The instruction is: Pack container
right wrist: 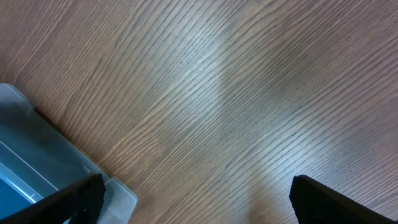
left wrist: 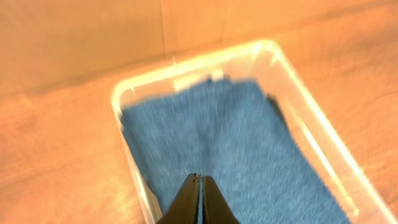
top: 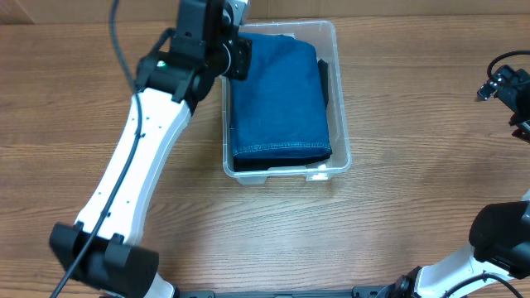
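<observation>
Container (top: pixel 339 116) at the far middle of the table (top: pixel 414 215), long side running away from the robot, clear walls upright. Packed with a folded blue denim garment (top: pixel 277 95) lying flat and covering nearly the whole floor. Under it, a dark garment (top: pixel 325 79) peeking out along the right edge and at the near end.

Left end effector (left wrist: pixel 199 186) clenched, fingers pressed together with nothing between them, poised over the denim near the far-left corner of the bin. No contact with the cloth in the blurred wrist view. Right end effector (right wrist: pixel 196 199) released, fingers spread wide and empty, hanging above bare wood well to the right, with only a corner of the bin at the edge of its view.

Judged as the tail of the placing step: denim inside, nothing held. Next move calls for taking the left arm away to the left, already clear of the rim, without snagging the cloth or nudging the light bin. No further item or lid visible in any view.
</observation>
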